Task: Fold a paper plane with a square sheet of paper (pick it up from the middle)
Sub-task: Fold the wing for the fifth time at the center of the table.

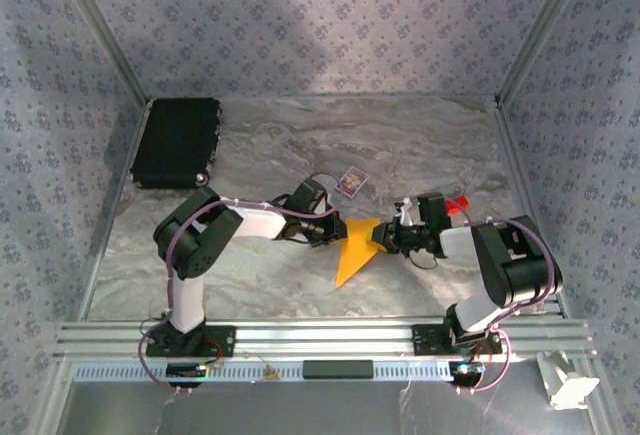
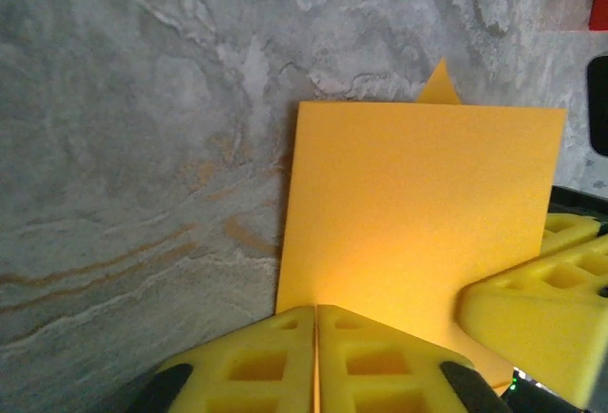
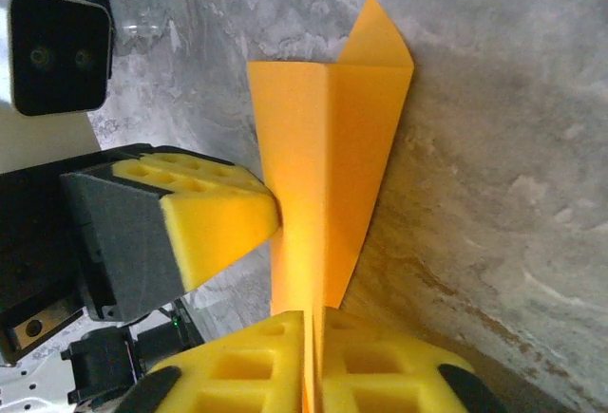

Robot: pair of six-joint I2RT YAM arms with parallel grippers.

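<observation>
At tabletop (image 1: 250, 155) center, L end effector (image 1: 338, 228) & R end effector (image 1: 386, 238) are both pinching the paper plane (image 1: 357, 252) from 9 & 3 o'clock; black case (image 1: 177, 142) is sitting at 10 o'clock, contents hidden.

my tool pads (image 2: 256, 366): matt yellow moulded plastic; folded paper (image 2: 418, 204): matt orange, smooth; surface (image 2: 142, 147): grey marble-look, slight sheen.
</observation>
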